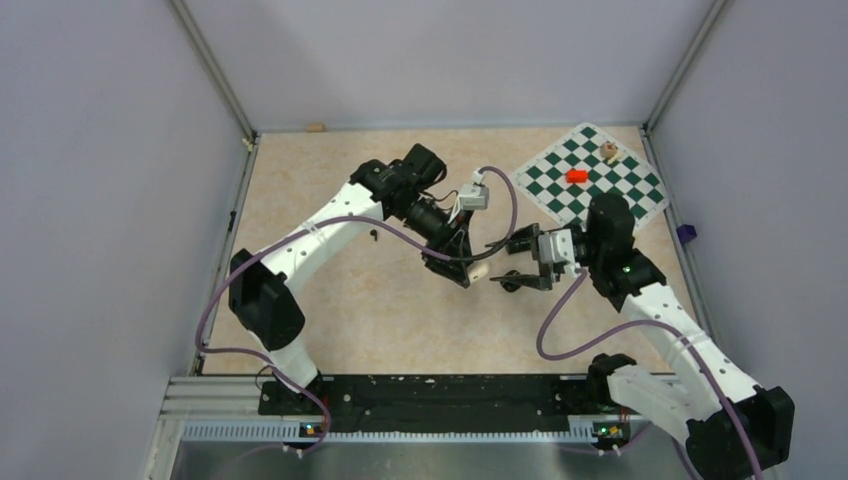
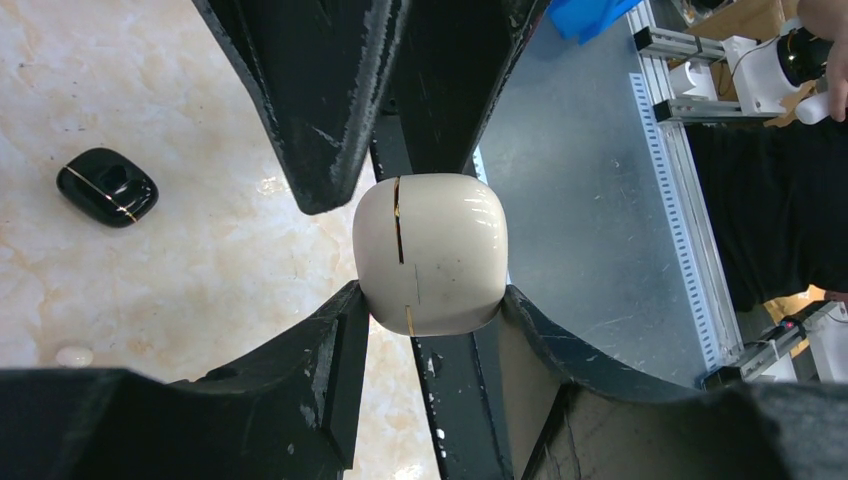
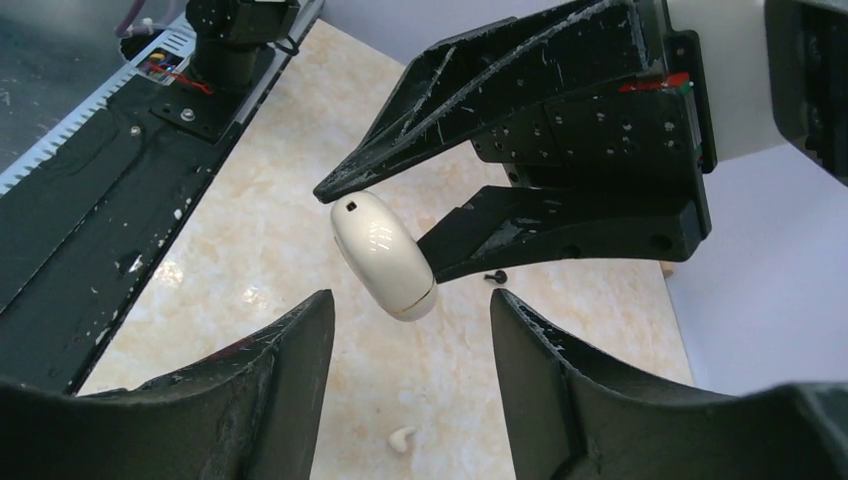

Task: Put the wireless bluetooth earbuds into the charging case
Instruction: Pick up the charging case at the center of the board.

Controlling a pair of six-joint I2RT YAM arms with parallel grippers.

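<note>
The cream charging case (image 2: 430, 250) is a rounded-square shell with a thin gold lid seam drawn tight. It hangs above the table (image 1: 335, 320), pinched by its sides in the tips of the left gripper (image 3: 383, 232). I take it for the case in work, since both arms attend it. The right gripper (image 3: 410, 310) faces it from 3 o'clock in the top view. Its fingers are apart with nothing between them, their tips just beside the case's free end; I cannot tell whether they touch. The likeliest failure is the smooth, curved shell twisting or squirting out of that shallow pinch when the lid is pried. Closing across the seam would also hold the lid down. In the left wrist view a black case (image 2: 107, 187) of like form lies on the table at 9 o'clock of the held one. It too looks shut, so a mix-up of sets is possible. What either holds is hidden. A white bud (image 3: 402, 438) lies loose below the left gripper, and a black bud (image 1: 374, 236) lies well apart at 9 o'clock from above.
</note>
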